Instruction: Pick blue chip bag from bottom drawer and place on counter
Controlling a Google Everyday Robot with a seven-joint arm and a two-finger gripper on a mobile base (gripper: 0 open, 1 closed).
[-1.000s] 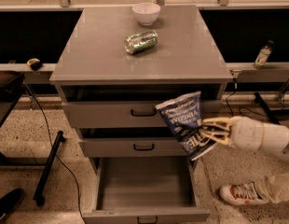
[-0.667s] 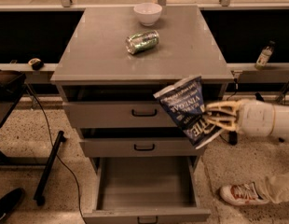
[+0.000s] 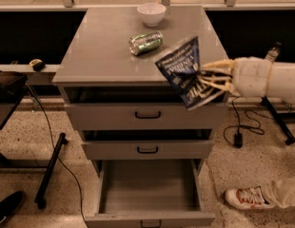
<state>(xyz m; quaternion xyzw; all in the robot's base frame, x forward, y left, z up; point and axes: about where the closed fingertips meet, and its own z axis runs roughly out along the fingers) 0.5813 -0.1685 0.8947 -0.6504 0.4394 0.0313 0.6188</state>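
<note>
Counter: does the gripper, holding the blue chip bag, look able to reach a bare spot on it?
Probably yes. The gripper holds the blue chip bag at the front right corner of the counter in the camera view. The can and bowl sit farther back, leaving bare surface beside the bag.

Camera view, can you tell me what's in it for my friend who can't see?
The robot's gripper is shut on the blue chip bag, holding it tilted in the air by a front corner of the grey counter. The bottom drawer stands open below, and a green can and a white bowl sit on the counter.
</note>
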